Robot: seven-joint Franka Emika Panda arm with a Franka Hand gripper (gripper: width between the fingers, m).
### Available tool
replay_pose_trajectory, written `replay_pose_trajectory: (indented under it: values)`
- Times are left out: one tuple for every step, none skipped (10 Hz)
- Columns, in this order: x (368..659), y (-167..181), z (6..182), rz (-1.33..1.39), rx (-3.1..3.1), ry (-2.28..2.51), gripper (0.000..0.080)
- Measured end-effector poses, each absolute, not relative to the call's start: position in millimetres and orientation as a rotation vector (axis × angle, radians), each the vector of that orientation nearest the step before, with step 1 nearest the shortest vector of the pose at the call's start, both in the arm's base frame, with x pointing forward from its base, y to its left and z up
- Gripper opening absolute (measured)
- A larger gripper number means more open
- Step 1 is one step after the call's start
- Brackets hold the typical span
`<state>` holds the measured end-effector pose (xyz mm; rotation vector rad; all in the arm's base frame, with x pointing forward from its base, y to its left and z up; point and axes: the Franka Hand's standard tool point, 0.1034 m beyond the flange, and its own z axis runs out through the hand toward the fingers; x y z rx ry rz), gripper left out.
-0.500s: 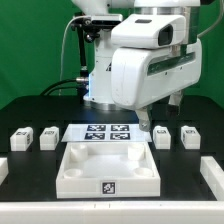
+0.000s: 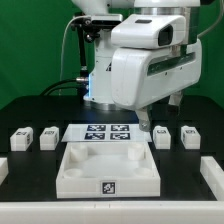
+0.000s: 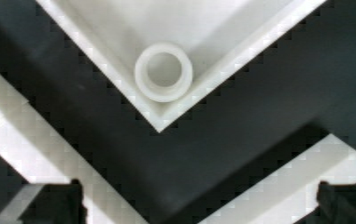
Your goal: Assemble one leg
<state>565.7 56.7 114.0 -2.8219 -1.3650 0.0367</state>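
Note:
Four small white legs with tags lie in a row on the black table: two at the exterior view's left [image 2: 20, 137] [image 2: 47, 137] and two at its right [image 2: 162, 135] [image 2: 190, 135]. The arm's big white hand [image 2: 150, 65] hangs over the front right of the table, beside the large white tray-like part [image 2: 75, 170]. In the wrist view my gripper [image 3: 193, 205] is open and empty, its dark fingertips [image 3: 42, 205] wide apart. Between and beyond them lies a corner of the tray-like part [image 3: 246, 30] with a round socket [image 3: 162, 72].
The marker board [image 2: 108, 132] lies just behind the tray-like part. More white parts show at the exterior view's left edge [image 2: 3, 168] and right edge [image 2: 212, 175]. The arm's base and cables [image 2: 75, 60] stand at the back.

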Motion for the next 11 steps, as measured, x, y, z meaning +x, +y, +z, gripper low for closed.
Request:
replay_pose_trajectory:
  values:
    - [565.7, 56.7, 113.9, 0.037, -2.822, -1.365, 0.0650]
    - [565.7, 56.8, 113.9, 0.037, -2.822, -1.365, 0.0650]
    - [565.7, 56.8, 113.8, 0.037, -2.822, -1.365, 0.0650]
    - [565.1, 56.7, 113.5, 0.035, -2.818, -1.375, 0.0650]
    - [554.1, 56.3, 108.7, 0.018, -2.773, -1.470, 0.0650]
    - [535.0, 53.9, 103.3, 0.021, -2.756, -1.503, 0.0650]
    - [512.4, 48.6, 95.0, -0.003, -2.650, -1.691, 0.0650]
    - [484.6, 39.9, 79.5, -0.025, -2.554, -1.839, 0.0650]
    - [463.8, 24.8, 63.5, -0.025, -2.390, -2.040, 0.0650]
    - [452.0, 9.4, 49.2, -0.017, -2.273, -2.154, 0.0650]
    - [448.6, 0.8, 38.7, -0.017, -2.231, -2.188, 0.0650]
